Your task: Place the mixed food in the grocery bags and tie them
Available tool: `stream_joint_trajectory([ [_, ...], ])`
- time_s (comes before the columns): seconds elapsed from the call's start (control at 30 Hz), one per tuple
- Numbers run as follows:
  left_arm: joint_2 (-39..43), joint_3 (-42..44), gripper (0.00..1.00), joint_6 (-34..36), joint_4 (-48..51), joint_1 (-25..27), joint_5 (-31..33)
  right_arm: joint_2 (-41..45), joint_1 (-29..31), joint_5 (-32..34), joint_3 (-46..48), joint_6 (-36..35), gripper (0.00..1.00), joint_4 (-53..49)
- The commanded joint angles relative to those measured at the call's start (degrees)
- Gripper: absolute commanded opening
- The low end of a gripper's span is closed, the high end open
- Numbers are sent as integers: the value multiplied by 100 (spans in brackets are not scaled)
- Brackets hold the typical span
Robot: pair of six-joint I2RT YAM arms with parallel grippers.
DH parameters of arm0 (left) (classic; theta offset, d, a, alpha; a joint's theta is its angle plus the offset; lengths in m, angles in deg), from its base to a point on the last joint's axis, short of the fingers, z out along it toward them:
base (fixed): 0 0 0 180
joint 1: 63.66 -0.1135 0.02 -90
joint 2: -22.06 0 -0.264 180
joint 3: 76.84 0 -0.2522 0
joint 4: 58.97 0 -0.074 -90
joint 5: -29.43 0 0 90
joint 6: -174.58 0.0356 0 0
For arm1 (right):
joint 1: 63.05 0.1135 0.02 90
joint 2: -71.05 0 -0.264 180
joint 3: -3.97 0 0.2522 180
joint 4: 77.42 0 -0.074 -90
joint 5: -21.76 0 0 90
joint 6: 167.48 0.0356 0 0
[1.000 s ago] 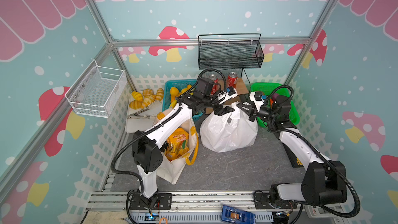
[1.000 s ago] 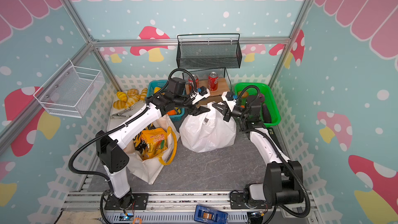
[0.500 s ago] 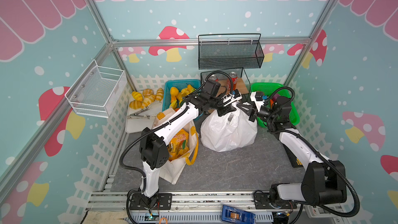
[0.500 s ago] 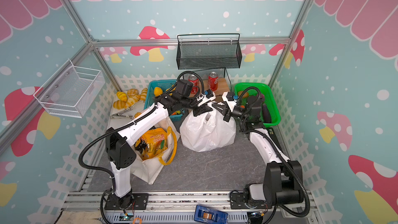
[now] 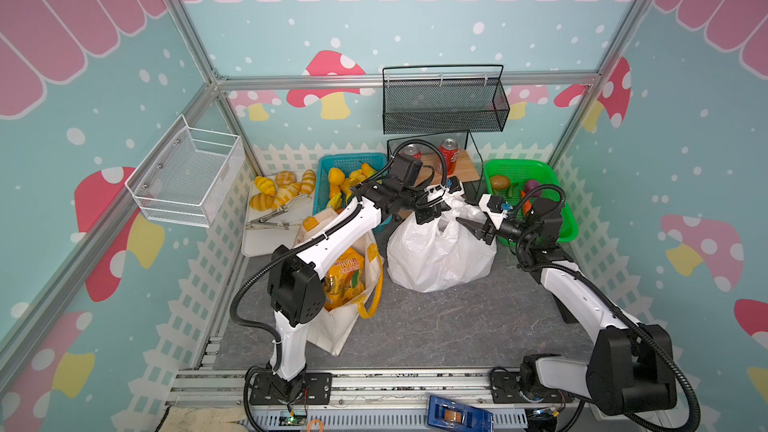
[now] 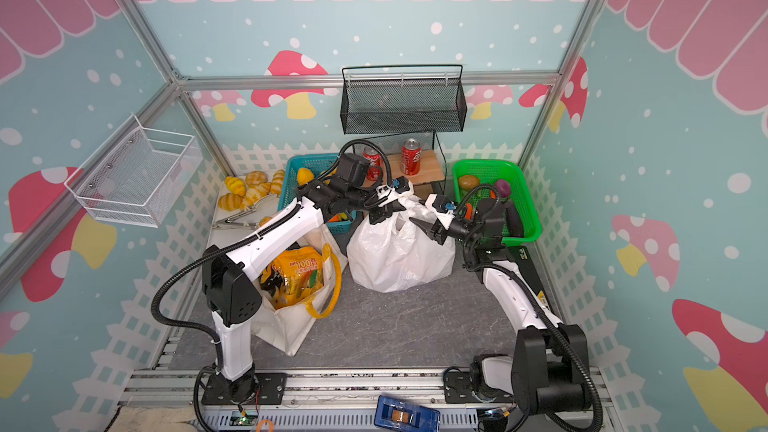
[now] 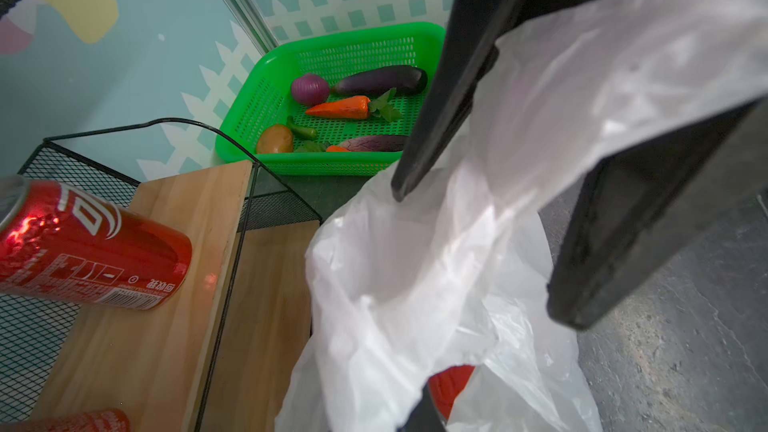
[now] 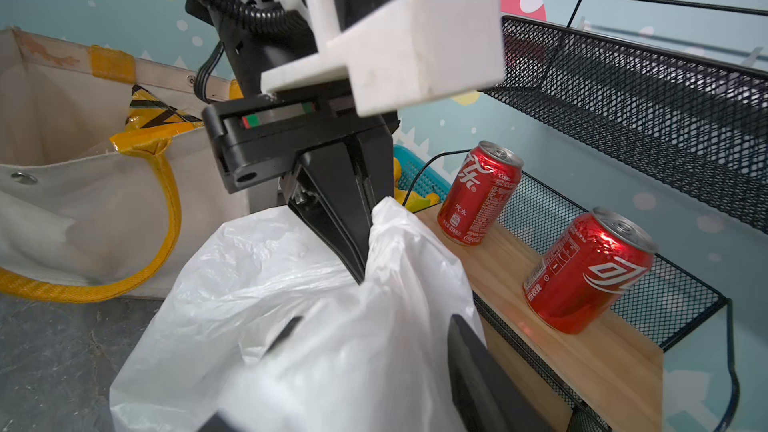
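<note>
at frame centre the white plastic bag [image 5: 436, 259] is pinched at its top by the left gripper [image 5: 429, 217]. the right gripper [image 5: 469, 229] is seen spread, just rightward.

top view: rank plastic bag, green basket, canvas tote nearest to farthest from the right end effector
1. white plastic bag, directly at the right end effector
2. green basket, just behind, on the right
3. canvas tote, across on the left

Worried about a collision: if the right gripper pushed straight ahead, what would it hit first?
The right gripper would probably meet the white plastic bag first, its bunched top lying between the open fingers; just beyond sits the left gripper, shut on that bag.
</note>
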Motion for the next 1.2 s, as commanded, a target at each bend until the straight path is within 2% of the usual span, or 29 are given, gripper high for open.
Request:
stream_joint_trajectory([
  [0.0,257,131,0,451,144,-4,-220,-159,19,17,-114,-348,57,-56],
  [0.13,257,144,0,523,153,7,-254,-404,32,-121,-323,-332,58,-65],
  [0.47,226,134,0,570,181,23,-353,-972,31,-268,-855,-954,54,-794],
  [0.63,178,56,0,600,261,25,-345,-1167,28,-381,-977,-1046,48,-913],
  [0.77,143,-30,0,569,294,22,-334,-1221,57,-364,-982,-1055,38,-906],
  [0.97,117,-95,0,432,295,29,-245,-1277,159,-192,-1000,-943,12,-893],
  [1.07,103,-111,9,299,294,29,-77,-1243,207,-13,-948,-889,0,-853],
  [1.17,180,-23,19,158,299,27,255,-1129,232,179,-789,-796,0,-644],
])
